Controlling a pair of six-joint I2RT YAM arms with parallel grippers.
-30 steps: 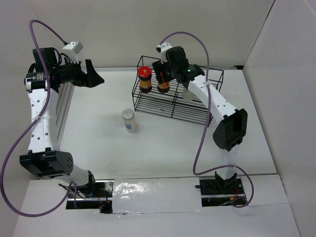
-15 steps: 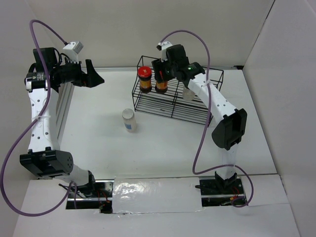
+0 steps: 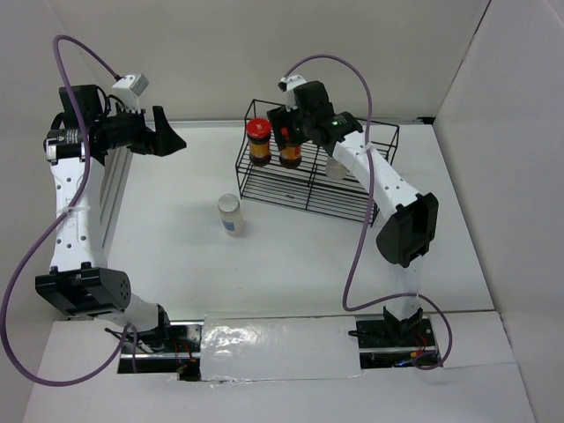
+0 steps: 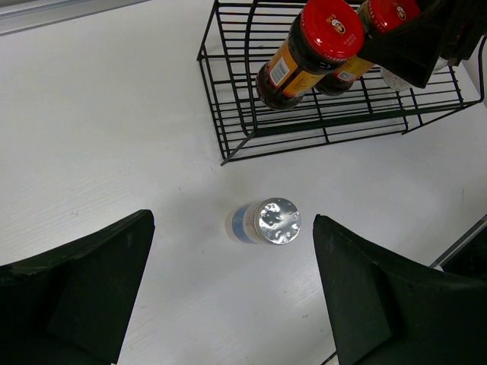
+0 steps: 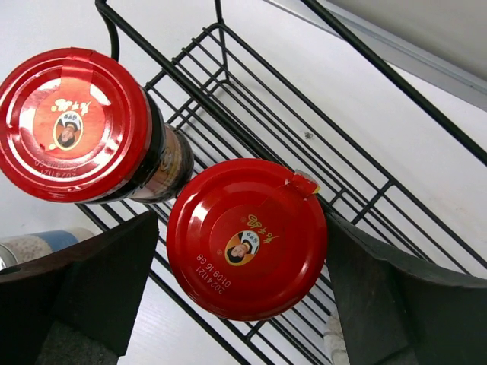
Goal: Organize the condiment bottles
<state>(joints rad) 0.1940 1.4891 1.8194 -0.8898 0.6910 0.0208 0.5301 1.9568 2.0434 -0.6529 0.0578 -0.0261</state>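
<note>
four condiment jars were counted: two red-capped jars (image 5: 72,122) with brown contents, one pale-capped jar (image 4: 266,222) with a blue label, and one whitish jar (image 3: 337,167), largely hidden behind an arm. three of the four were in the single black wire rack (image 3: 304,192), and one was on the one white table (image 3: 176,256). there were two robot arms, a left arm (image 3: 70,203) and a right arm (image 3: 388,181). they carried one left gripper (image 3: 169,130) and one right gripper (image 3: 289,134), and two purple cables (image 3: 26,256) trailed from them.
</note>
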